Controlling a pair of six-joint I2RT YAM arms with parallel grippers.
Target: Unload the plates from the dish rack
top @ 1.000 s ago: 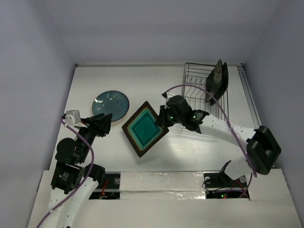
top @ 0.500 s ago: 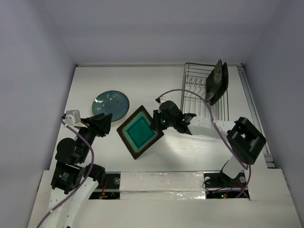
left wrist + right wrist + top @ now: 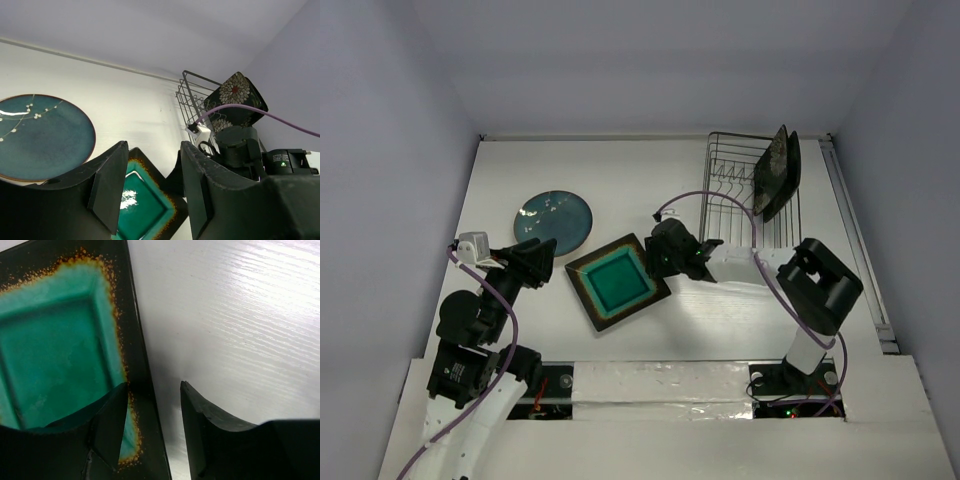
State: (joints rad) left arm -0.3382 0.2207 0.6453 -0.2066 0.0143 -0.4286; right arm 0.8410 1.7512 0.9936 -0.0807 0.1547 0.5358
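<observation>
The square teal plate (image 3: 617,281) lies flat on the table, left of the middle; it also shows in the right wrist view (image 3: 55,350). My right gripper (image 3: 665,262) is at its right rim with its jaws open (image 3: 152,395), one finger over the plate and one over the table. The round teal plate (image 3: 554,221) lies flat to the back left. A black square plate with white flowers (image 3: 777,172) stands in the black wire dish rack (image 3: 740,185) at the back right. My left gripper (image 3: 535,262) is open and empty, left of the square plate.
The white table (image 3: 720,320) has a back wall and side walls around it. A purple cable (image 3: 720,185) arcs from the right wrist over the rack. The left wrist view shows the round plate (image 3: 40,137), the rack (image 3: 192,97) and the right arm (image 3: 240,150).
The right gripper has carried the square teal plate left and down; it has gone from tilted in the air to flat on the table. The left arm has not moved.
</observation>
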